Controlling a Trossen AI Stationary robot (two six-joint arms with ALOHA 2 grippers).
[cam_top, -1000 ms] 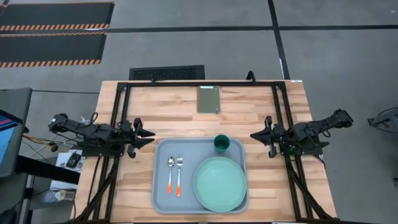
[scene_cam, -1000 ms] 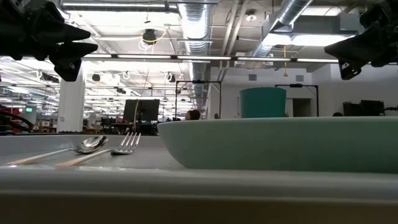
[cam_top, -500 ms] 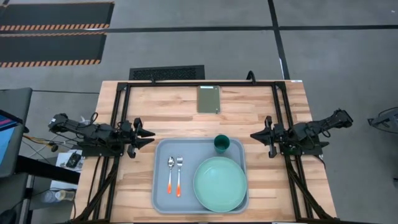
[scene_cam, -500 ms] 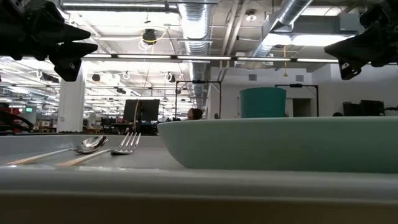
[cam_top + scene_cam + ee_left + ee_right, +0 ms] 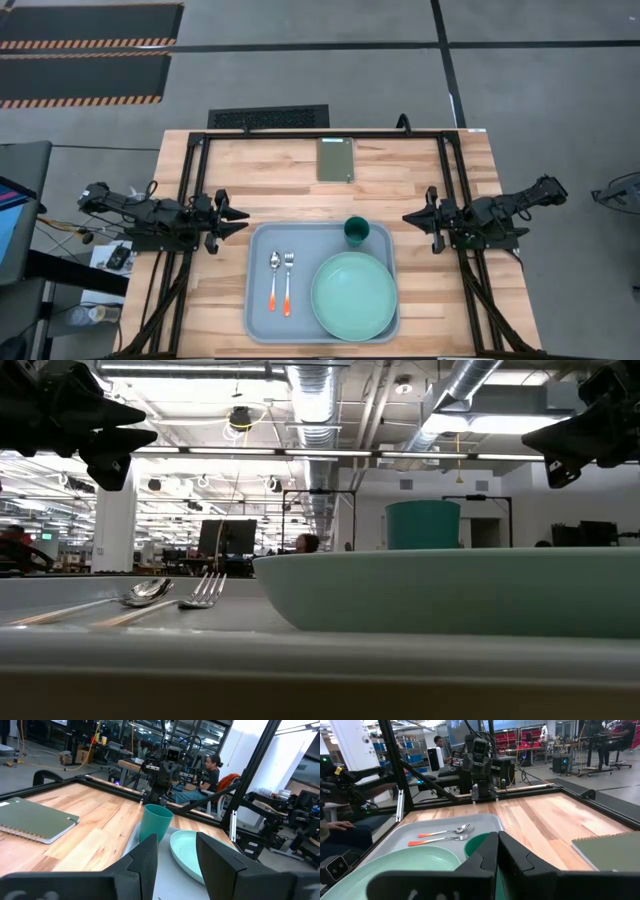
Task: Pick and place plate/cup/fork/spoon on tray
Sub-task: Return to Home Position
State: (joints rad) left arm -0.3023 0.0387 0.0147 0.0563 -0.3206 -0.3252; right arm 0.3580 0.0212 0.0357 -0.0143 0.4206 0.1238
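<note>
On pale grey-blue rectangular tray (image 5: 262,318): round mint-green plate (image 5: 354,296) set on right half, small dark teal cup (image 5: 357,231) just beside its far rim, orange-handled metal spoon (image 5: 273,278) and orange-handled tined fork (image 5: 288,280) laid side by side at left. Left gripper (image 5: 232,222) held near tray's left corner, fingers apart. Right gripper (image 5: 412,218) held off tray's right side, fingers seemingly pressed together.
</note>
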